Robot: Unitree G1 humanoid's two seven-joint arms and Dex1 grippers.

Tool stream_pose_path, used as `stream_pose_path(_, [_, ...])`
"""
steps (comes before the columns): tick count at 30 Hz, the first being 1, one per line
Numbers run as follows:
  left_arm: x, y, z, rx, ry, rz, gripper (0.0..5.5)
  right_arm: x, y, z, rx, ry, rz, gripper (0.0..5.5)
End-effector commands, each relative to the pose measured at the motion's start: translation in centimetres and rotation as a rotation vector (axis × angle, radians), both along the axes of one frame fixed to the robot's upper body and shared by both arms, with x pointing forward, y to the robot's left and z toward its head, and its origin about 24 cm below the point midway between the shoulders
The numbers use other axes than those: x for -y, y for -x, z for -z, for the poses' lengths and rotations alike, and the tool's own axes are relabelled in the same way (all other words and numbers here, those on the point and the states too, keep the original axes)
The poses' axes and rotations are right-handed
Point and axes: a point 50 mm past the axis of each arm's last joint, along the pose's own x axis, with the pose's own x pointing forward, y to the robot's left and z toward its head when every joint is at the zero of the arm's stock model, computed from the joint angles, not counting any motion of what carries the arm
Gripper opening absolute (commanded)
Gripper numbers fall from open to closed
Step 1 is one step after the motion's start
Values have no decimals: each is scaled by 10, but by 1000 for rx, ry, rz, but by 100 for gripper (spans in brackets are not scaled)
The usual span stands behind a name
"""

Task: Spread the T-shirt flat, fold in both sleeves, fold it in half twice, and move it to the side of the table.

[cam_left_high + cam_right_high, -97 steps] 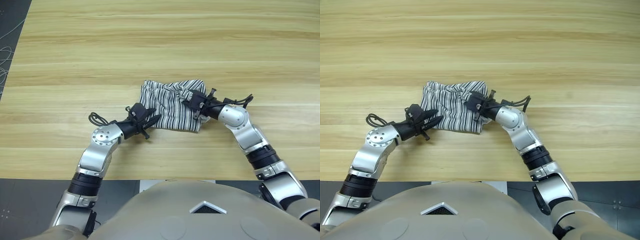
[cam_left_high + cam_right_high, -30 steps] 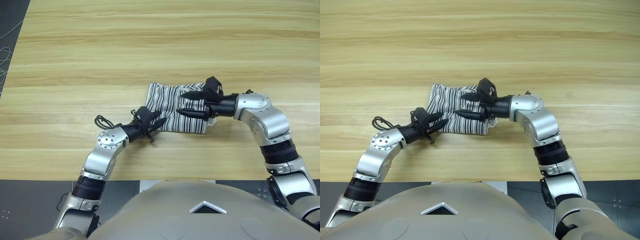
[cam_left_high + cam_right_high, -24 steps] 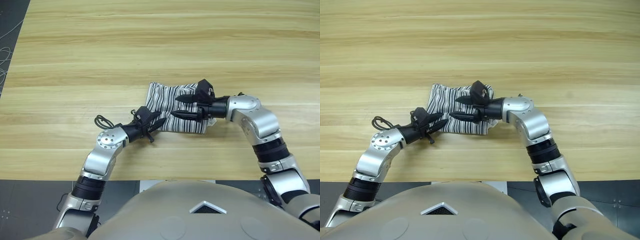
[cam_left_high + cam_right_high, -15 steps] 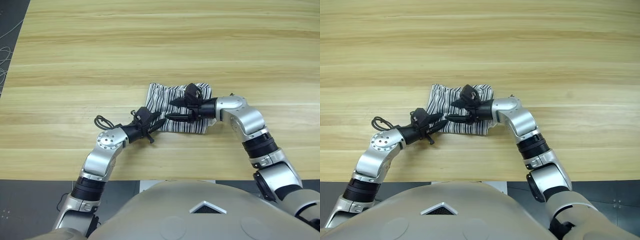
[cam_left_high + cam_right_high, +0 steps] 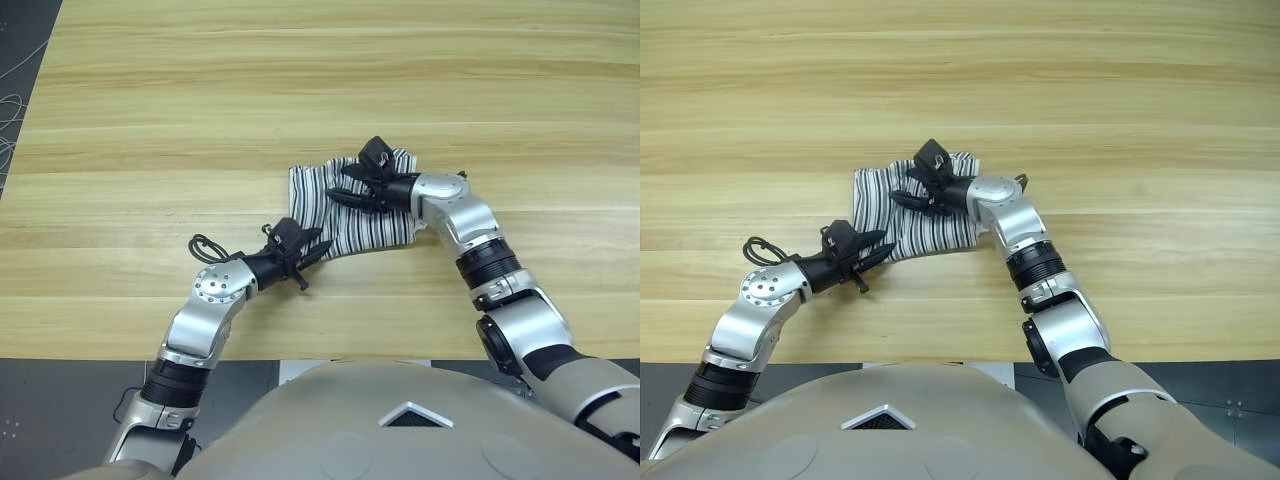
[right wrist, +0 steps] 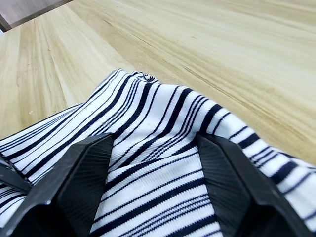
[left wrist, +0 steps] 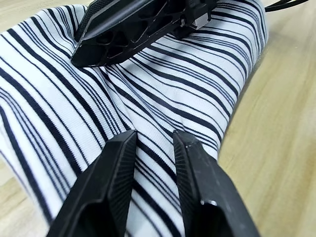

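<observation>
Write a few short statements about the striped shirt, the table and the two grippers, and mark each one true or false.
1. The black-and-white striped cloth T-shirt lies spread flat with both sleeves out. False: it is folded into a small bundle.
2. The right gripper is on top of the shirt with its jaws open. True.
3. The shirt lies on a light wooden table. True.
4. The left gripper is at the far edge of the table, well away from the shirt. False: it is at the shirt's near left edge, on the robot's side.
</observation>
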Motion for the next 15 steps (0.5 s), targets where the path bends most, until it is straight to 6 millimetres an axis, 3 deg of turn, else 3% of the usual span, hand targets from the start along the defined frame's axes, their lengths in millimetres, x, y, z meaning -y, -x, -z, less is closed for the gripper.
stream_pose_path(1, [6,-8,-31,83,63,-40,135,31,7,25,-18,179,20,309])
stream_pose_path(4, [4,-21,-57,185,107,-107,135,37,11,30,-1,222,-11,309])
stream_pose_path(10, [-12,-53,-144,488,377,-341,135,59,12,36,60,320,-37,309])
stream_pose_path(13, [-21,-54,-154,516,426,-411,135,87,5,37,106,417,25,309])
stream_pose_path(15, [-26,-54,-150,503,408,-442,135,120,-2,34,88,438,145,309])
